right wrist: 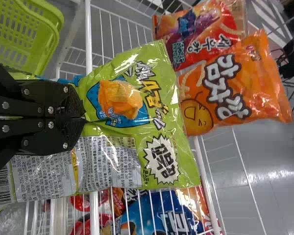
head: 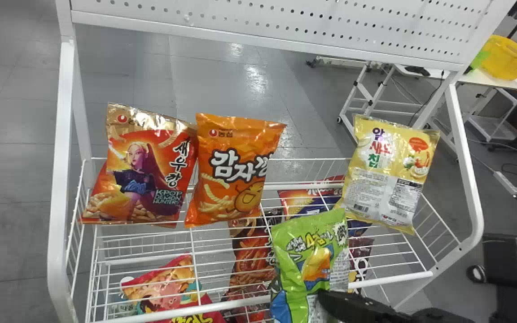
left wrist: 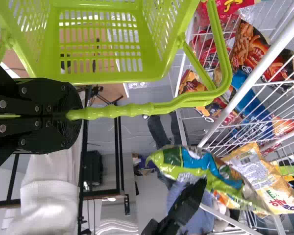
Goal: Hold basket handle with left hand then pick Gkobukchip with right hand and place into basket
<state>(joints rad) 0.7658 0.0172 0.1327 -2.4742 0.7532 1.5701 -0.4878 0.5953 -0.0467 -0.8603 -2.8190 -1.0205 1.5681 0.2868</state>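
Lettered Gkobukchip (head: 305, 244) in right tool (head: 326, 299)

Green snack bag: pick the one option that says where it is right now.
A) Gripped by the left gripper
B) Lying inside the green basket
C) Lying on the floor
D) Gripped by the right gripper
D: the right gripper is closed on the green snack bag, while the left gripper holds the basket handle.
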